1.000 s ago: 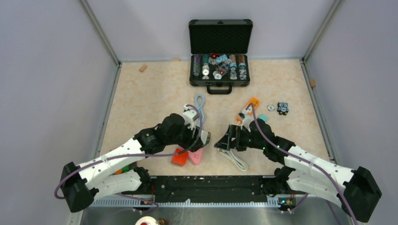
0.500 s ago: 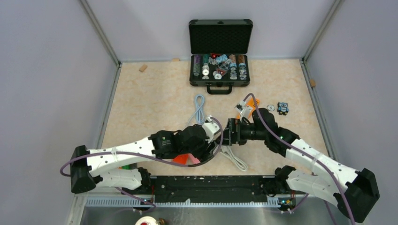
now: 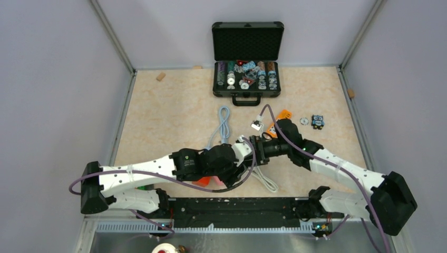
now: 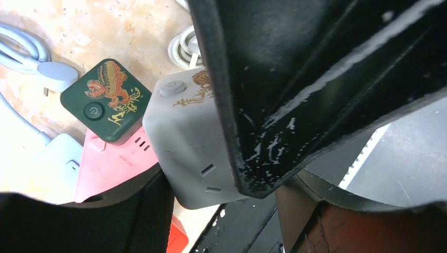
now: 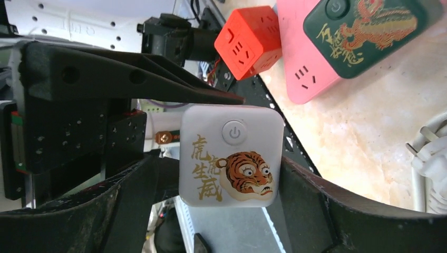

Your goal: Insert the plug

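Observation:
A white cube socket with a tiger print [image 5: 229, 158] hangs above the table, and my left gripper [image 4: 205, 179] is shut on its sides [image 4: 184, 142]. My right gripper [image 5: 226, 179] faces the printed face. Its jaws stand open on either side of the cube, the right finger [image 5: 316, 200] almost against it. In the top view both grippers meet near the table's middle [image 3: 250, 147]. A white plug with a coiled cable [image 3: 265, 180] lies on the table below them; its prongs show at the right wrist view's edge [image 5: 427, 153].
A green dragon-print socket [image 5: 363, 26] lies on a pink power strip [image 5: 305, 68], with a red cube socket [image 5: 248, 45] beside it. A pale blue plug [image 4: 52, 74] and cable [image 3: 224, 117] lie left of centre. An open black case [image 3: 248, 58] stands at the back, an orange part [image 3: 285, 113] nearby.
My left arm shifted a little and turned with the white cube. My right gripper rose a little, and its jaws have narrowed around the cube.

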You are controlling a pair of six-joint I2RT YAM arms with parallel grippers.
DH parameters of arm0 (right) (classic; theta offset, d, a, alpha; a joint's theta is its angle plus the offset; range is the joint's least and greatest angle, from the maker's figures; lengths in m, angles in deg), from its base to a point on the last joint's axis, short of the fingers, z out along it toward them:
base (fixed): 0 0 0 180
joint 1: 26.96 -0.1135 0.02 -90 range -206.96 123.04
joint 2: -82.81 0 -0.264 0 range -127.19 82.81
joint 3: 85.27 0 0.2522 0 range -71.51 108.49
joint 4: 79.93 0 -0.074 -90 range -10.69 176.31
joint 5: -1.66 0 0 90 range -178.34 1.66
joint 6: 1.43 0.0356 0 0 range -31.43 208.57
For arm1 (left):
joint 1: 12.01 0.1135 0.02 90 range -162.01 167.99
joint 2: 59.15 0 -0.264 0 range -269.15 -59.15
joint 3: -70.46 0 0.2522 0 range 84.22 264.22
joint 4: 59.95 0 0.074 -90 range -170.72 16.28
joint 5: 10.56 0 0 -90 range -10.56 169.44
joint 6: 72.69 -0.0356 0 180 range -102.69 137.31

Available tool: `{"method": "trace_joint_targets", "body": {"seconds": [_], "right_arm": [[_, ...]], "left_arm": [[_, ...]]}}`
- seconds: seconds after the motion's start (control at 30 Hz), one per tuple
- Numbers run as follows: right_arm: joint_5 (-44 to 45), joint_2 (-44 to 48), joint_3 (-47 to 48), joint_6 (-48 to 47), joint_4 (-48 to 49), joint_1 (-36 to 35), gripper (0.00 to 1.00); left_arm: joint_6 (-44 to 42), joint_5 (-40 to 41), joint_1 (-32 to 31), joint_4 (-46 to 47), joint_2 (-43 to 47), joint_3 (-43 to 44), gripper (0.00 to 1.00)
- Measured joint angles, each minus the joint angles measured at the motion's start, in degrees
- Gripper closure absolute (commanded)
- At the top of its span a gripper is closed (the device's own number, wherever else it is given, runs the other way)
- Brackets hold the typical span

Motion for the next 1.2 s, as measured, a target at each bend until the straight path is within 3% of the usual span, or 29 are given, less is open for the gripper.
{"method": "trace_joint_targets", "body": {"seconds": [0.1, 0.17, 0.23, 0.3, 0.33, 0.4, 0.43, 0.5, 0.53, 0.57, 0.6, 0.83, 0.97, 1.2], "right_arm": [[-2.5, -1.6, -1.5, 1.7, 5.0, 0.0, 0.30], [-3.8, -2.5, -2.4, 3.0, 7.5, 0.0, 0.42], [-4.5, -3.4, -3.1, 3.9, 9.5, 0.2, 0.62], [-5.0, -3.9, -3.7, 4.8, 10.5, 0.4, 0.93], [-5.2, -4.0, -3.8, 5.0, 10.7, 0.5, 1.00], [-5.4, -4.0, -3.9, 5.2, 11.4, 0.6, 1.00], [-5.5, -4.0, -4.0, 5.4, 11.8, 0.6, 1.00], [-5.3, -4.0, -4.0, 5.5, 12.3, 0.6, 1.00], [-5.1, -3.9, -4.0, 5.4, 12.4, 0.6, 1.00], [-5.0, -3.8, -4.0, 5.3, 12.3, 0.6, 1.00], [-4.7, -3.6, -4.0, 5.0, 12.1, 0.6, 1.00], [1.9, -0.7, -4.0, -0.2, 3.7, 0.6, 1.00], [9.0, 3.7, -3.9, -3.8, -2.4, 0.6, 1.00], [19.9, 8.2, -3.3, -9.1, -8.9, 0.6, 1.00]], "left_arm": [[-0.1, -0.1, -0.3, 0.0, 0.0, 0.0, 1.00], [-0.2, 0.0, -0.5, 0.0, 0.0, 0.1, 1.00], [-0.3, 0.1, -0.6, -0.5, 0.0, 0.3, 1.00], [-0.5, 0.2, -0.7, -0.7, 0.1, 0.3, 1.00], [-0.5, 0.3, -0.6, -0.7, 0.1, 0.3, 1.00], [-0.5, 0.6, -0.7, -0.7, 0.3, 0.3, 0.97], [-0.5, 0.7, -0.7, -0.7, 0.5, 0.3, 0.88], [-0.5, 1.4, -0.7, -0.7, 0.6, 0.3, 0.40], [-0.5, 1.7, -0.7, -0.7, 0.6, 0.3, 0.22], [-0.4, 1.9, -0.8, -0.6, 0.7, 0.3, 0.09], [-0.3, 2.3, -0.9, -0.5, 0.7, 0.3, 0.02], [4.1, 4.5, -0.5, 4.2, 1.2, 0.1, 0.01], [7.0, 0.9, 1.9, 9.2, 3.5, -2.2, 0.01], [15.6, -17.5, 18.4, 21.6, 9.1, -11.9, 0.01]]}}
